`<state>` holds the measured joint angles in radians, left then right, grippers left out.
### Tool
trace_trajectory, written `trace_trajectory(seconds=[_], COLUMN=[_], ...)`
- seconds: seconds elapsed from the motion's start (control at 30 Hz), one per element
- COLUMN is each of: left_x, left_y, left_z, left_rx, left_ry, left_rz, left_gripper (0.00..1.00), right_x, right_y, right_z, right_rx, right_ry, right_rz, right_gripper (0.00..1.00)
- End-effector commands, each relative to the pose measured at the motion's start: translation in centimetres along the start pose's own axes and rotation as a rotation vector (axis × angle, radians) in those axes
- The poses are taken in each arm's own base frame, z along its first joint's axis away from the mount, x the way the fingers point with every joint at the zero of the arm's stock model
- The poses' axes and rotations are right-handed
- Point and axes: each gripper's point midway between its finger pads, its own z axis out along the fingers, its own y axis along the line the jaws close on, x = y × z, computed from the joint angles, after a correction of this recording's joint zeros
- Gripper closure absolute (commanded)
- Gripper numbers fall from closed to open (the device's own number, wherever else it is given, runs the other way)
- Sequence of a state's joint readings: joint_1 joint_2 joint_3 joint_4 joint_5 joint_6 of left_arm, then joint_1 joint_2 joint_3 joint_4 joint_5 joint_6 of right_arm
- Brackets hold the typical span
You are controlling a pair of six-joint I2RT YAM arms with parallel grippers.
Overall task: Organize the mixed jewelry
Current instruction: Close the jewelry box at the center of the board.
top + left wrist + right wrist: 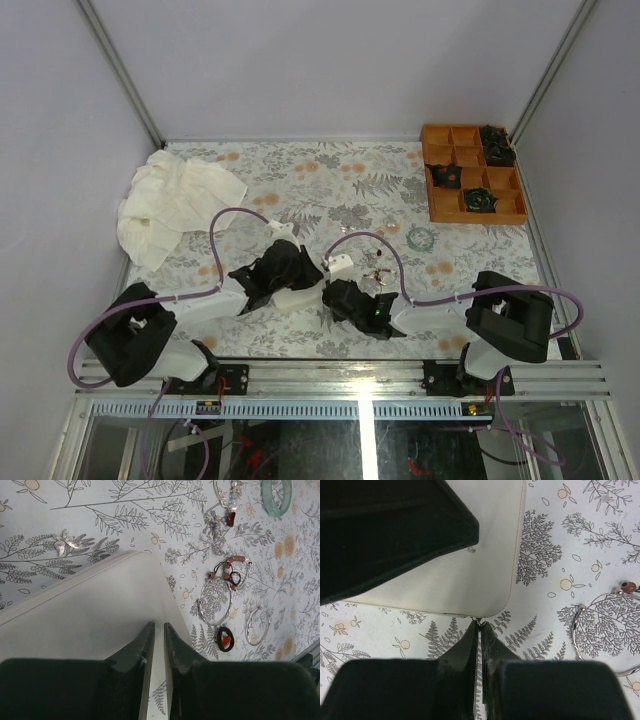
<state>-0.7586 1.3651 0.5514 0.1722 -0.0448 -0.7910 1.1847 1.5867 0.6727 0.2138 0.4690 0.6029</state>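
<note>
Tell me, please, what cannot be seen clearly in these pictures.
Top view: the jewelry box is mostly hidden under black wrists; the loose jewelry is too small to tell apart.
Left wrist view: the teal bracelet is cut by the top edge; whether the left fingers grip the box is unclear.
Right wrist view: a silver hoop is cut by the right edge; the metal bit at the right fingers is too small to name.

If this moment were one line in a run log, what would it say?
left jaws: narrow gap, over white box | right jaws: shut at box edge | jewelry: loose beside box
</note>
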Motion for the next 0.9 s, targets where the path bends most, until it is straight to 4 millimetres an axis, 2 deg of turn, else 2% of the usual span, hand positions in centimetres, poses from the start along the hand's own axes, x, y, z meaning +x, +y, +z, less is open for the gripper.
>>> trace_trajectory(seconds=[0.0, 0.3, 0.5, 0.57, 0.73, 0.83, 0.87], left_x=[0.7, 1.3, 1.7, 1.6, 0.2, -1.0, -1.3], left_y=[0.7, 1.1, 1.2, 0.6, -1.2, -1.5, -1.7], left_z=[0.7, 1.2, 1.5, 1.3, -0.5, -1.9, -2.3], left_rx=[-0.021, -0.020, -0.022, -0.001, -0.017, -0.058, -0.060], left_ry=[0.010, 0.023, 0.033, 0.028, -0.016, -0.026, -0.019], left_rz=[0.009, 0.015, 0.023, 0.024, 0.109, 0.177, 0.209], left_gripper=[0.88, 0.90, 0.91, 0.90, 0.61, 0.48, 0.47], right_x=[-1.5, -2.0, -2.2, -2.3, -2.5, -2.7, -2.8], right_y=[-0.9, -3.4, -4.2, -4.0, -3.6, -3.3, -3.2], right_z=[-0.5, -0.5, -0.2, -0.3, -0.2, -0.2, -0.3], right_rx=[0.006, 0.050, 0.044, 0.036, 0.018, 0.005, -0.002], right_ry=[-0.050, -0.062, -0.050, -0.050, -0.046, -0.046, -0.047], right_rz=[0.081, 0.122, 0.138, 0.139, 0.135, 0.132, 0.132], right_gripper=[1.00, 1.00, 1.00, 1.00, 1.00, 1.00, 1.00])
